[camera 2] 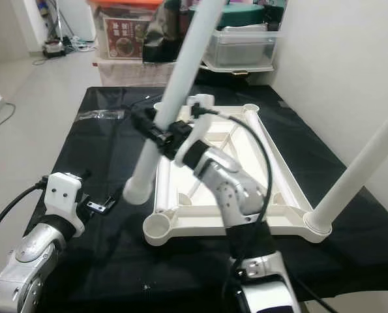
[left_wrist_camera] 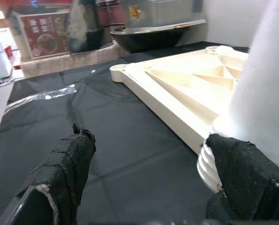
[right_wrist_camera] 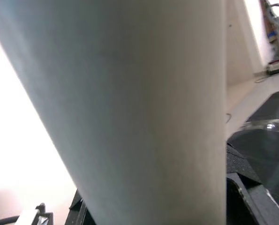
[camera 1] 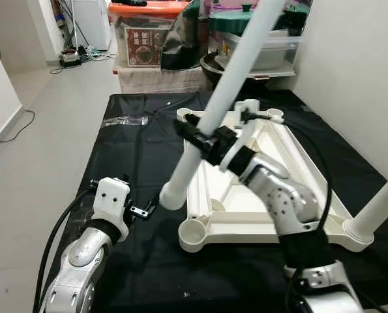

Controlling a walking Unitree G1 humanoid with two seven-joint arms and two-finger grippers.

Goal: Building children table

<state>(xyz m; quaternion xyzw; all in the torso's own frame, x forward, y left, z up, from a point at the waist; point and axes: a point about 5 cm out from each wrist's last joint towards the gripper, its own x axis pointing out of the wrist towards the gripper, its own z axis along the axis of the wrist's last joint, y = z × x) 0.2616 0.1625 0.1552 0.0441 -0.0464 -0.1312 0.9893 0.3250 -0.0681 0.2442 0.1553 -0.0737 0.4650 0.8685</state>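
- Tabletop (camera 1: 272,218), centre frame, upside down on black sheet (camera 1: 135,156): one leg (camera 1: 383,205) fitted lower right.
- Right gripper (camera 1: 203,142) clamps 2nd leg (camera 1: 226,98), tilted, unseated.
- Left gripper (camera 1: 145,208) lower left, fingers apart, empty.
- I judge approx. three sockets unfilled.

Bare black sheet (camera 1: 135,156) lies open to the left of the upturned white table frame (camera 1: 298,156), where the left gripper (camera 1: 143,210) hovers with fingers apart. A slanting table leg (camera 1: 229,85), clamped in the right gripper (camera 1: 203,145), crosses above the frame; a fitted leg (camera 1: 383,205) blocks its near-right corner; storage boxes (camera 1: 145,39) wall off the far side.
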